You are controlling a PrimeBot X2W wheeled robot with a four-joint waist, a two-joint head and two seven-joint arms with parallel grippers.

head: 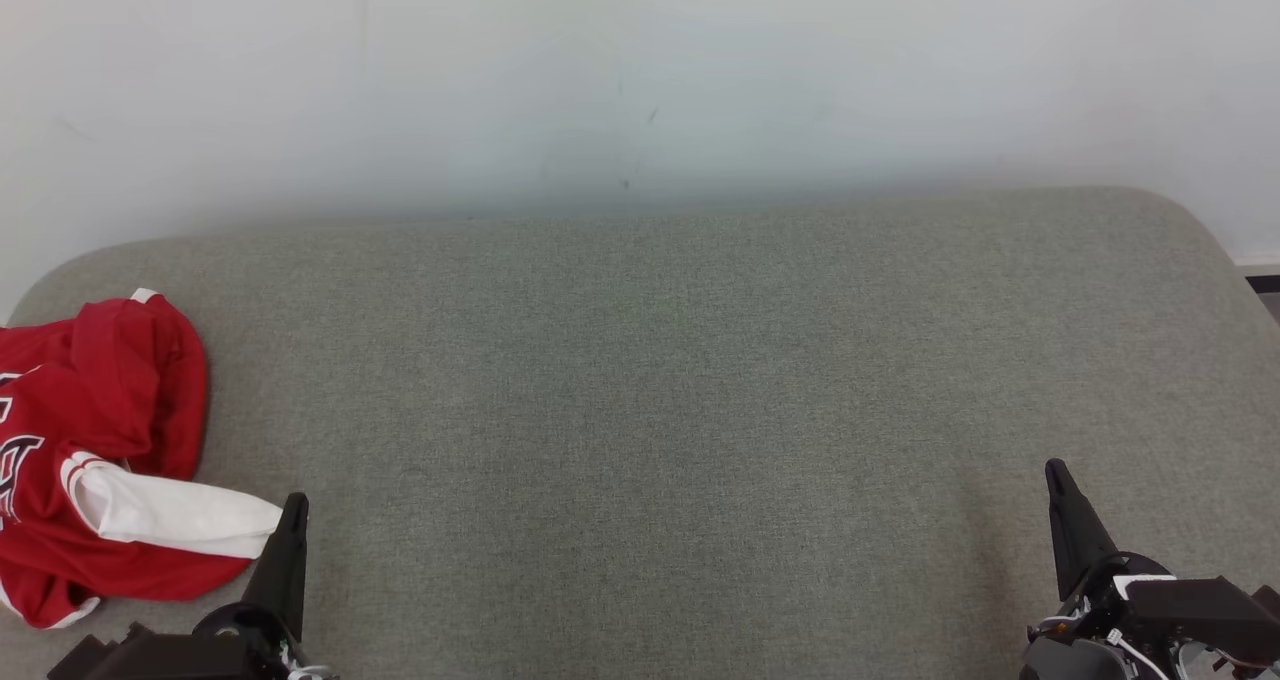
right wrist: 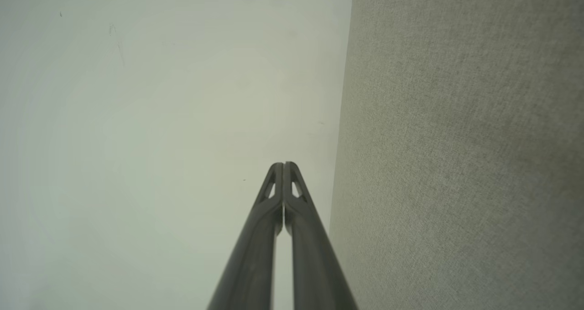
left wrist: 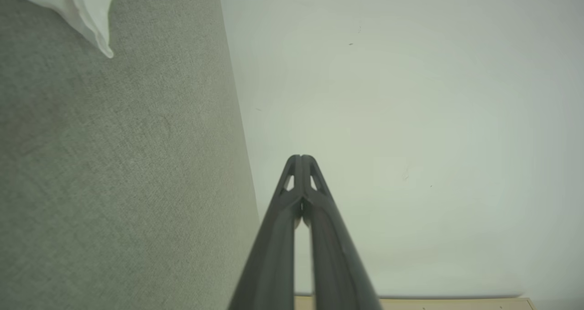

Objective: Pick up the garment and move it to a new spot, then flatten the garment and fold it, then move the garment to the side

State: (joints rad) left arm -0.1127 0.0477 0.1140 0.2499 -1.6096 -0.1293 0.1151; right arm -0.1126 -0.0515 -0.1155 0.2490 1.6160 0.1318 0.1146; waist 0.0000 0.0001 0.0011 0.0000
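Observation:
The garment [head: 100,450] is a crumpled red jersey with a white sleeve and dark lettering, lying at the left edge of the grey fabric surface [head: 660,410]. Its white sleeve end [left wrist: 82,13] pokes into the top left of the left wrist view. My left gripper [head: 295,505] is shut and empty, its tip just right of the white sleeve. In its wrist view the left gripper [left wrist: 301,156] has its fingers pressed together. My right gripper [head: 1053,468] sits far from the jersey at the lower right, shut with nothing in it. The right gripper [right wrist: 283,164] also shows closed fingers.
A pale wall [head: 640,80] rises behind the grey surface. The surface has rounded back corners and stretches wide between the two grippers. A strip of floor [head: 1262,285] shows past the right corner.

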